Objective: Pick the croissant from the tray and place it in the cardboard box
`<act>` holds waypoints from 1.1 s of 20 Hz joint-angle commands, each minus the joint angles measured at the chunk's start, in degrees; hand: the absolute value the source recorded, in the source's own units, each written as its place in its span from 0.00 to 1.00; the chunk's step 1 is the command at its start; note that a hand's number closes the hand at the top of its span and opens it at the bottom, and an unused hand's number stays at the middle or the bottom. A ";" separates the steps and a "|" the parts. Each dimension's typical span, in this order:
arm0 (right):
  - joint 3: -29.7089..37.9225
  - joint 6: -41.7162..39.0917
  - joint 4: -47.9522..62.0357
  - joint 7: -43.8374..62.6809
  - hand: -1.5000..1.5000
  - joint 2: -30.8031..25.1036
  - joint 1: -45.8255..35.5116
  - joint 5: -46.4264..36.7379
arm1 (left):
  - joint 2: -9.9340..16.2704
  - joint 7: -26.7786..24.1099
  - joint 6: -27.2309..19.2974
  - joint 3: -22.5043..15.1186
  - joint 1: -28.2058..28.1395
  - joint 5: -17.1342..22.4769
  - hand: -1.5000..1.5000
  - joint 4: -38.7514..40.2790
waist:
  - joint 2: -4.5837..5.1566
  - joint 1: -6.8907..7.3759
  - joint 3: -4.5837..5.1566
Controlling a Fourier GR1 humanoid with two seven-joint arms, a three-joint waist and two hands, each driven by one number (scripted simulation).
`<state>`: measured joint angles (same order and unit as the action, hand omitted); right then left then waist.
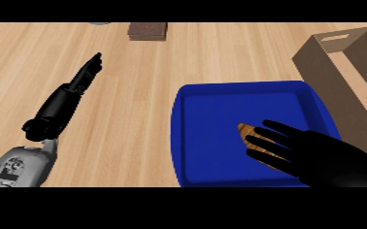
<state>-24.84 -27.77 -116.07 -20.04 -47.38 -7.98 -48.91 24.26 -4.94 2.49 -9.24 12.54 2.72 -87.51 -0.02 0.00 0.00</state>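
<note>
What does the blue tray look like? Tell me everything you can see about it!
The blue tray is deep blue, squarish with rounded corners and a raised rim around a flat floor. It looks smooth, like plastic. It lies flat on the wooden counter, beside the cardboard box. A brown croissant lies in its lower right part, mostly hidden under the right hand, which reaches over it with straight fingers. The tray's bottom edge is cut off from view.

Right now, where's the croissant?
Head view, lower right: the croissant lies in the blue tray, partly under the right hand.
</note>
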 commanded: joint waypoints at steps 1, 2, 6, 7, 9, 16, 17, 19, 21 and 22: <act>-1.19 -0.36 -0.34 0.76 0.00 4.38 1.34 -5.92 | -0.71 0.32 2.16 2.05 -0.20 -0.77 0.50 -1.13 | -0.02 0.00 0.00; 1.09 -2.63 -0.06 -0.08 0.00 3.28 -0.53 -4.97 | -0.64 0.79 2.11 0.78 -3.27 -1.69 0.50 -4.76 | -0.05 0.18 0.01; -3.06 2.61 3.10 0.52 0.00 7.04 2.61 -12.93 | -1.07 0.40 4.46 3.52 0.02 -1.18 0.50 -0.35 | 0.01 -0.09 0.00; -2.50 2.10 6.45 -0.17 0.00 8.32 0.18 -13.36 | -2.48 3.20 3.14 3.39 1.97 -1.84 0.50 -0.49 | 0.04 0.02 -0.01; 1.10 0.87 7.34 -3.10 0.00 8.37 -0.47 -12.52 | -3.80 3.38 3.05 2.75 -0.37 -3.70 0.50 -2.55 | 0.00 0.06 0.00; -0.67 1.41 10.78 -6.05 0.00 13.19 0.54 -17.64 | -6.35 1.75 5.01 3.41 0.26 -6.03 0.50 -0.41 | -0.01 0.03 0.00; -2.59 5.13 17.93 -7.41 0.00 15.78 -2.42 -19.25 | -6.93 -0.61 4.04 4.41 3.07 -6.46 0.50 4.16 | 0.11 0.15 0.00; -0.71 2.59 14.44 -7.88 0.00 14.89 -0.79 -20.26 | -6.44 4.22 4.50 5.48 1.48 -6.65 0.50 -2.04 | -0.01 0.07 0.00; -0.44 1.16 8.84 -7.05 0.00 13.16 4.79 -20.28 | -4.73 1.78 7.72 7.35 -1.18 -4.70 0.50 -1.69 | -0.07 -0.17 0.01; 2.83 0.53 16.06 -10.59 0.00 14.58 -2.49 -19.69 | -6.30 2.55 6.18 7.02 -1.01 -6.17 0.50 -2.75 | 0.00 0.16 0.00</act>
<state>-24.52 -26.31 -103.06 -27.78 -33.70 -8.40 -67.70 18.56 -3.24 8.13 -3.62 12.29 -2.99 -88.55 -0.02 0.05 -0.01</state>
